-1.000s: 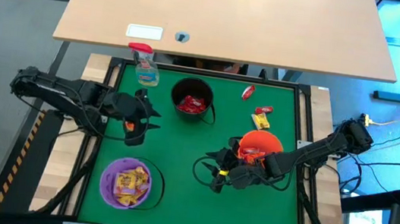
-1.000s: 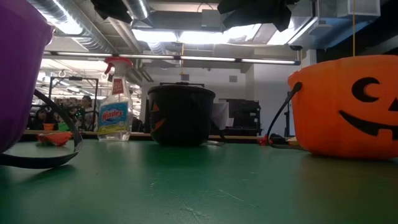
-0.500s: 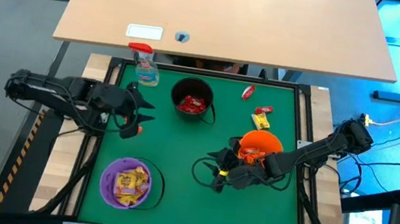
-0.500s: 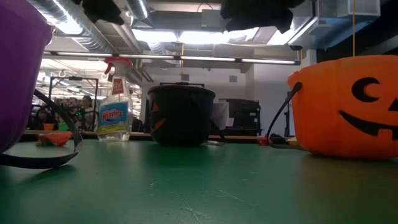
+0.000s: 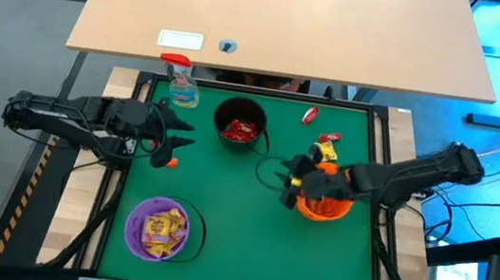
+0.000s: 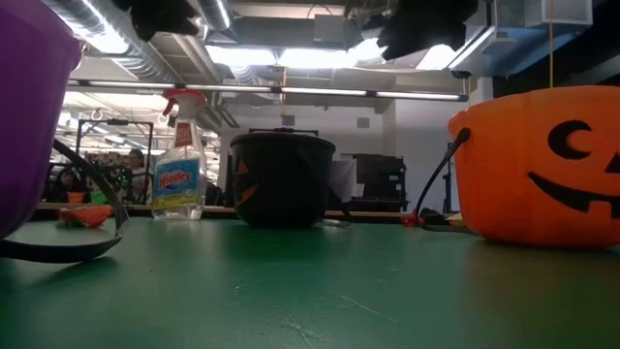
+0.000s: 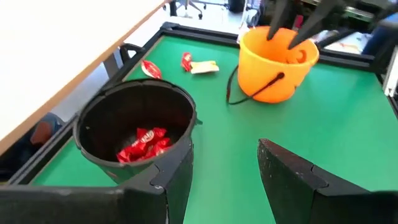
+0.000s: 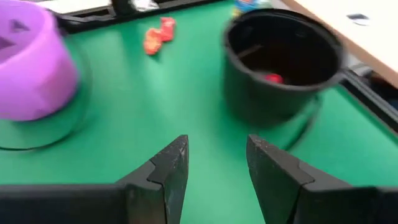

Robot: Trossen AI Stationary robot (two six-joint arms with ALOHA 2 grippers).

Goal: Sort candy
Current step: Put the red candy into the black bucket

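Purple bucket (image 5: 159, 228) sits nearest on the green table (image 5: 218, 241), holding yellow candy (image 5: 160, 227). Orange bucket (image 5: 325, 193) is mid-table on the right, with the right gripper (image 5: 291, 180) just beside its rim on the side toward the table's middle. Left gripper (image 5: 172, 140) hovers at the table's left edge; an orange-red packet lies on the mat just below it in the high view.

Black bucket (image 5: 240, 125) is farther back, with red candy (image 7: 145, 142) inside. Three loose sweets lie beyond the orange bucket: yellow packet (image 5: 325, 152), small red packet (image 5: 330, 136), red packet (image 5: 309, 116) farthest. Spray bottle (image 5: 180, 84) stands at the far left corner.

Handling estimate: packets look light, flat, crinkly, probably slippery foil; likely best pinched across the short width, pressing down on the mat so they do not skid.

Fingers: left pair (image 7: 174, 180) part-open, nothing between. Right pair (image 8: 171, 165) part-open, likewise empty, touching nothing visible.
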